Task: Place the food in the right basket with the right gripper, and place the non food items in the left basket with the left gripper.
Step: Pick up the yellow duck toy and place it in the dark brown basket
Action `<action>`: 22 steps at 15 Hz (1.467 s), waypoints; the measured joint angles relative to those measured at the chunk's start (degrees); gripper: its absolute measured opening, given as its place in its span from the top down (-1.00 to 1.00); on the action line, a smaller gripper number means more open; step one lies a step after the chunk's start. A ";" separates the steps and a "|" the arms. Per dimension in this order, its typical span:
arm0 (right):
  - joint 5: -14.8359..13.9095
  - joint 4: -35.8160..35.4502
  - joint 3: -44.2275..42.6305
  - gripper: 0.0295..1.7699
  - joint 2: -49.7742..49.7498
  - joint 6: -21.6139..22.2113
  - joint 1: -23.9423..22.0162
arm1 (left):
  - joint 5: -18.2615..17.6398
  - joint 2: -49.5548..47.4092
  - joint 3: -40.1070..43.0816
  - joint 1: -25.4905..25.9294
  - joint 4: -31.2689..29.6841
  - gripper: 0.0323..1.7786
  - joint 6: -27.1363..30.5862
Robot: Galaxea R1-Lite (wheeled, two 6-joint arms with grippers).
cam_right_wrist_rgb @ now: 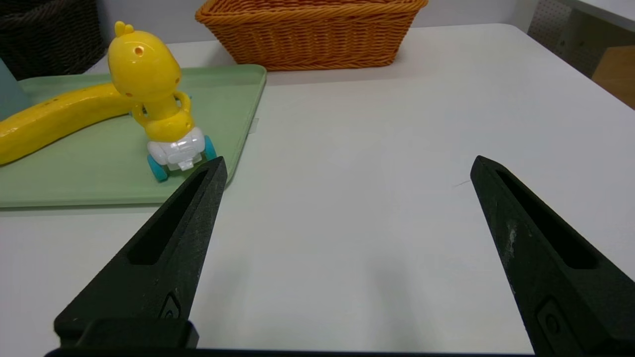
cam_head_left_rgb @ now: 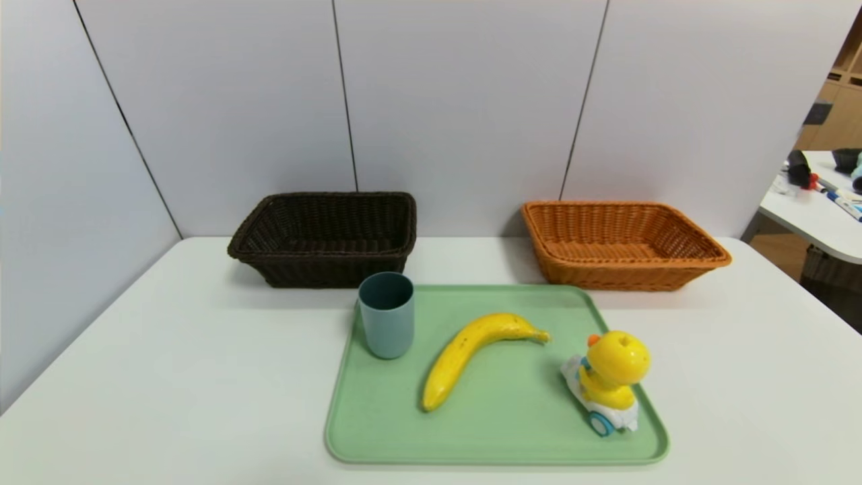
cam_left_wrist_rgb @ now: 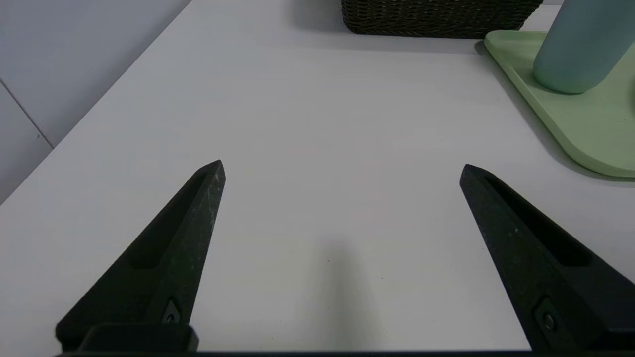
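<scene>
On a green tray (cam_head_left_rgb: pixel 512 431) lie a yellow banana (cam_head_left_rgb: pixel 471 353), an upright blue-grey cup (cam_head_left_rgb: pixel 386 314) and a yellow duck toy on wheels (cam_head_left_rgb: pixel 609 380). Behind the tray stand a dark brown basket (cam_head_left_rgb: pixel 326 236) on the left and an orange basket (cam_head_left_rgb: pixel 619 242) on the right, both empty. My left gripper (cam_left_wrist_rgb: pixel 341 168) hovers open over bare table, short of the tray's left edge and the cup (cam_left_wrist_rgb: pixel 583 44). Over the table right of the tray, my right gripper (cam_right_wrist_rgb: pixel 347 166) stands open, near the duck toy (cam_right_wrist_rgb: pixel 158 109) and banana (cam_right_wrist_rgb: pixel 54 124). Neither arm shows in the head view.
The white table (cam_head_left_rgb: pixel 168 377) is bounded by grey wall panels at the back and left. Another table with clutter (cam_head_left_rgb: pixel 818 202) stands beyond the right edge.
</scene>
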 joint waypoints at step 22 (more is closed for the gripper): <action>-0.09 -0.02 0.00 -0.91 0.00 0.12 0.00 | 0.02 0.00 0.00 0.00 -0.06 -0.90 -0.22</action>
